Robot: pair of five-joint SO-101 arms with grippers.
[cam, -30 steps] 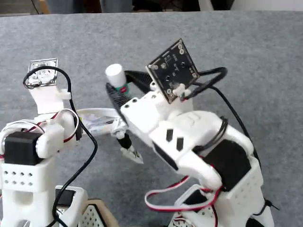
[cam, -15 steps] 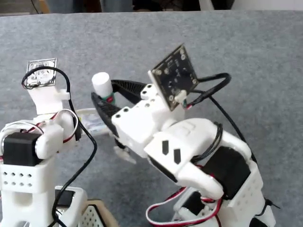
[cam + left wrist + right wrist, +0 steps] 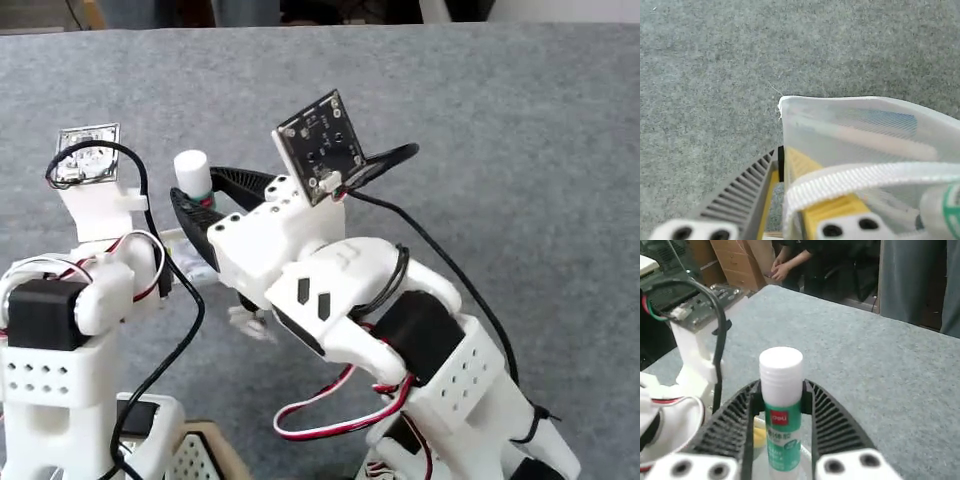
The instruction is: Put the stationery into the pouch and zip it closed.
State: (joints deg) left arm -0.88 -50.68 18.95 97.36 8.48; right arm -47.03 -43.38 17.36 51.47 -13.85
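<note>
pouch (image 3: 865,145): pale, see-through, lying on the grey table (image 3: 715,75), its mouth open with the white zip tape along the edge.
left gripper (image 3: 782,157): closed on the pouch's corner, yellow finger inside the wall, grey ribbed finger outside.
right gripper (image 3: 781,387): just above the pouch, clamped narrowly around a glue stick.
glue stick (image 3: 781,400): upright, white cap up, lower end at the pouch's mouth.
inside the pouch: a pale pen (image 3: 875,140) shows through the wall.
</note>
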